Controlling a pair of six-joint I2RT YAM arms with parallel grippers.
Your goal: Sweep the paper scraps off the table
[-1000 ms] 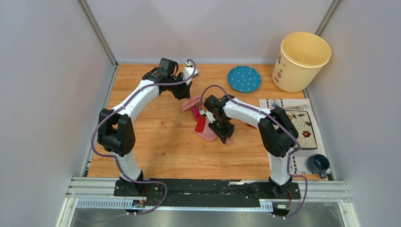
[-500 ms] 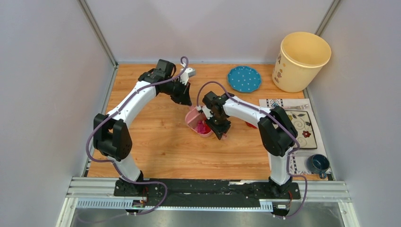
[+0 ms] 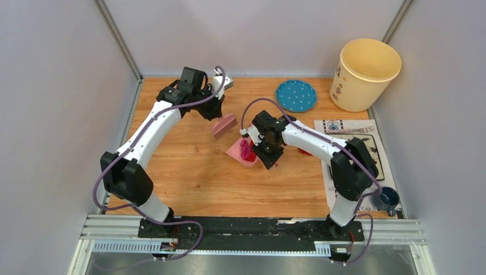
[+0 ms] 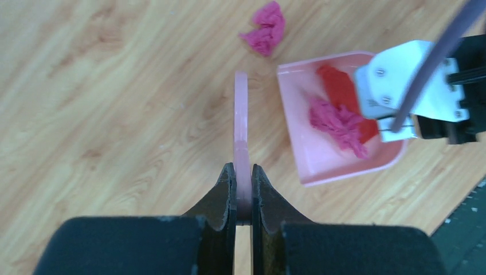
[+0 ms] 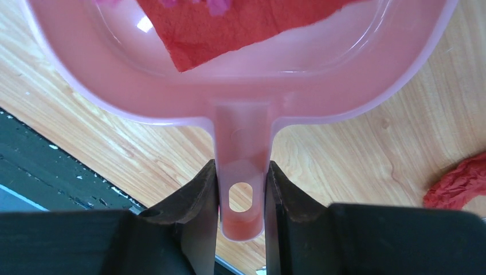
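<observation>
Back comes the left arm: the brush [image 3: 224, 125] has pulled off the dustpan [image 3: 236, 152] and now hangs just beside it on its far-left side, no longer touching. Up close, the left gripper [image 4: 243, 172] is pinched on the brush's thin handle, jaws almost together. The dustpan itself has barely shifted. The right gripper [image 5: 240, 169] clamps its handle stub, one finger on either side of the hanging hole. Inside the dustpan sit some of the paper scraps [image 4: 339, 117], a flat red piece with a crumpled magenta one on top. Not all are in, though. A loose magenta wad [image 4: 265, 28] lies on the table [image 3: 189, 172] just off the dustpan's open edge. And a red scrap [image 5: 458, 183] rests on the wood off to the dustpan's handle side, near it but apart.
</observation>
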